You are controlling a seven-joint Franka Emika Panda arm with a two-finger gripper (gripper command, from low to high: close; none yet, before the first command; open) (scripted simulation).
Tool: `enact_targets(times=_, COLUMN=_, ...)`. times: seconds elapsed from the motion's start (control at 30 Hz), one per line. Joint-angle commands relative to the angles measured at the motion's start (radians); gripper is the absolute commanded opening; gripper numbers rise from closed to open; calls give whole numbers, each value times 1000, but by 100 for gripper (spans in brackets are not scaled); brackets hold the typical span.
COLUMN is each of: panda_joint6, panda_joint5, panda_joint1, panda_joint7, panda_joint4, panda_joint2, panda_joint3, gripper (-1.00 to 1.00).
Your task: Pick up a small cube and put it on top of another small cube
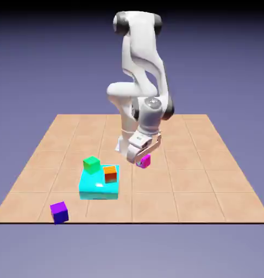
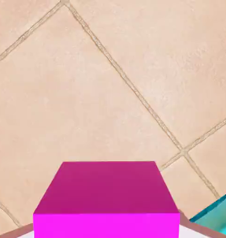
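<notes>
The small magenta-pink cube [image 1: 145, 160] hangs a little above the tiled table, with my gripper [image 1: 141, 161] shut on it. In the hand view the small cube [image 2: 108, 200] fills the bottom middle and hides the fingertips. An orange cube [image 1: 110, 174] sits on top of a large cyan block [image 1: 99, 187], to the exterior view's left of my gripper and lower in the picture. A green cube [image 1: 92, 164] stands at the cyan block's far left corner. A purple cube [image 1: 59, 212] lies near the table's front edge at the exterior view's left.
The tan tiled table [image 1: 199, 179] spreads under the arm. In the hand view a corner of the cyan block [image 2: 218, 216] shows at the bottom right, past the held cube.
</notes>
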Motion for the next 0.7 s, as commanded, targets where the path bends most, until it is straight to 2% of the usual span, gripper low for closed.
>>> enact_targets(times=0.0, panda_joint6=-20, panda_joint5=-18, panda_joint1=7, panda_joint7=-15, panda_joint4=19, panda_joint2=-2, panda_joint3=-36, gripper=-100)
enact_targets(times=0.3, panda_joint6=-204, panda_joint5=-167, panda_joint1=75, panda_joint7=-164, panda_joint4=193, panda_joint2=-24, panda_joint3=-362, gripper=-100)
enact_targets(times=0.37, panda_joint6=-206, panda_joint5=-169, panda_joint1=76, panda_joint7=-166, panda_joint4=195, panda_joint2=-24, panda_joint3=-366, gripper=-100)
enact_targets(times=0.57, panda_joint6=14, panda_joint5=-211, panda_joint1=57, panda_joint7=-137, panda_joint4=138, panda_joint2=138, panda_joint3=-385, gripper=-100)
enact_targets(times=0.6, panda_joint6=14, panda_joint5=-211, panda_joint1=57, panda_joint7=-137, panda_joint4=138, panda_joint2=138, panda_joint3=-385, gripper=100)
enact_targets(times=0.67, panda_joint6=-29, panda_joint5=-203, panda_joint1=61, panda_joint7=-143, panda_joint4=149, panda_joint2=106, panda_joint3=-382, gripper=100)
